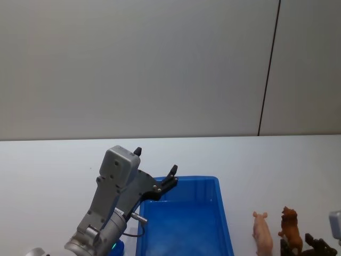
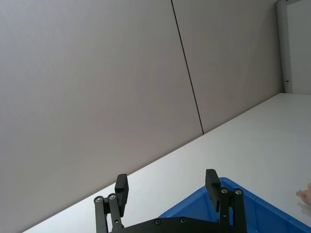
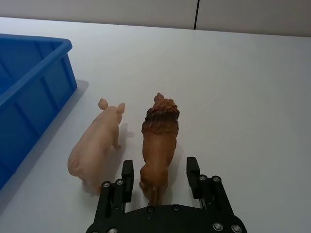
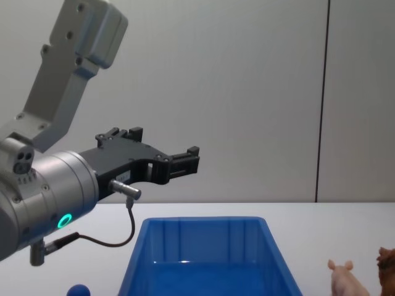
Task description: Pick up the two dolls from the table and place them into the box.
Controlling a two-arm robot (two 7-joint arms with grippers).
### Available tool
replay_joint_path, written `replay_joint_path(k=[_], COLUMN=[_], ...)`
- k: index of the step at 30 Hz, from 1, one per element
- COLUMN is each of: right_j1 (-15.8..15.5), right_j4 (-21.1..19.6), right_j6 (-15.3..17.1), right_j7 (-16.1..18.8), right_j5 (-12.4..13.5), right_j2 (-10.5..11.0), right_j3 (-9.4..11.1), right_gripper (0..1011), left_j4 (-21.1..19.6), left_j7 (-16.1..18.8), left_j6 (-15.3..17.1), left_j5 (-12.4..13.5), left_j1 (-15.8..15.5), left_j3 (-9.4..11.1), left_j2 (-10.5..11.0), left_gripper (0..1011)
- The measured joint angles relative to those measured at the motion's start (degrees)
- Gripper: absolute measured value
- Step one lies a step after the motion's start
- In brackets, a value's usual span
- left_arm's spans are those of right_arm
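Left hand (image 1: 155, 161): released, 2 fingers spread wide, nothing between them. It hangs in the air over the far left corner of the box (image 1: 197, 178), well above the rim. A small blue ball (image 4: 78, 290) lies on the bench (image 1: 53, 160) below the left arm, beside the box.

Right hand (image 3: 160, 164): released, low over the bench, to the right of the box. The hindquarters of the brown doll (image 3: 160, 131) sit between its 2 fingers; I cannot tell whether either finger touches it. The doll stands upright, head pointing away from the hand.

Pig (image 3: 97, 145): just outside the right hand's left finger, beside the brown doll, the 2 roughly parallel, facing the same way. It stands on the bench between the brown doll and the box wall, apart from both.

Both dolls are on the bench, outside the box.
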Motion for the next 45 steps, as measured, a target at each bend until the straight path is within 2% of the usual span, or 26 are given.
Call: replay_joint_path(k=[1,7,8,13,22,28,35,45], right_j1=[0.1,0.2,0.2,0.2,-0.1,0.0,1.2,3.9], right_j4=[0.3,1.1,1.1,1.1,-1.1,-2.7,-4.0,-3.5], right_j6=[-0.2,-0.8,-0.9,-1.3,-2.9,-4.5,-6.4,-7.5], right_j7=[0.1,0.5,0.5,0.6,0.8,2.3,6.0,12.7], right_j5=[-0.1,-0.6,-0.7,-1.2,-2.8,-3.8,-4.3,-4.3], right_j2=[-0.1,-0.4,-0.4,-0.5,-0.5,-0.5,-1.2,-3.0], right_j3=[0.0,-0.1,-0.1,-0.1,-0.1,-0.3,-0.8,-1.8], right_gripper=[640,440,440,291,283,283,283,283], left_j4=[0.0,0.0,0.0,0.0,0.0,0.0,0.0,0.0], left_j7=[0.0,0.0,0.0,0.0,0.0,0.0,0.0,0.0], left_j6=[0.0,0.0,0.0,0.0,0.0,0.0,0.0,0.0], left_j5=[0.0,0.0,0.0,0.0,0.0,0.0,0.0,0.0], left_j1=[0.0,0.0,0.0,0.0,0.0,0.0,0.0,0.0], left_j3=[0.0,0.0,0.0,0.0,0.0,0.0,0.0,0.0], left_j2=[0.0,0.0,0.0,0.0,0.0,0.0,0.0,0.0], left_gripper=[1001,1001,1001,1001,1001,1001,1001,1001])
